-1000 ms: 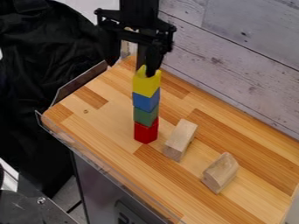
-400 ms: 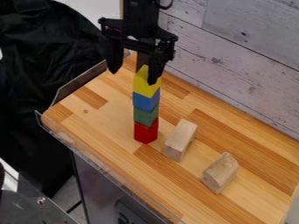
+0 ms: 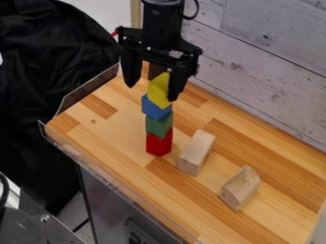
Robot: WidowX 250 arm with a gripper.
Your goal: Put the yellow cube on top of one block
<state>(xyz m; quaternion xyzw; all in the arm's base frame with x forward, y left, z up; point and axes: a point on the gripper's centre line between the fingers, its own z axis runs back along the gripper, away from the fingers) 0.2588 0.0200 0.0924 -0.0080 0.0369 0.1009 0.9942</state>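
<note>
Four high, a colored stack bears the yellow cube atop the blue cube, the black two-finger gripper spread wide beside it — the grasp, lift and placing, perhaps on a wooden block, all apparently left to do.

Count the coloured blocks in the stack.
4, from the bottom up: red block, green block, blue block and yellow cube, partly covered by the tool. No others seem hidden.
</note>
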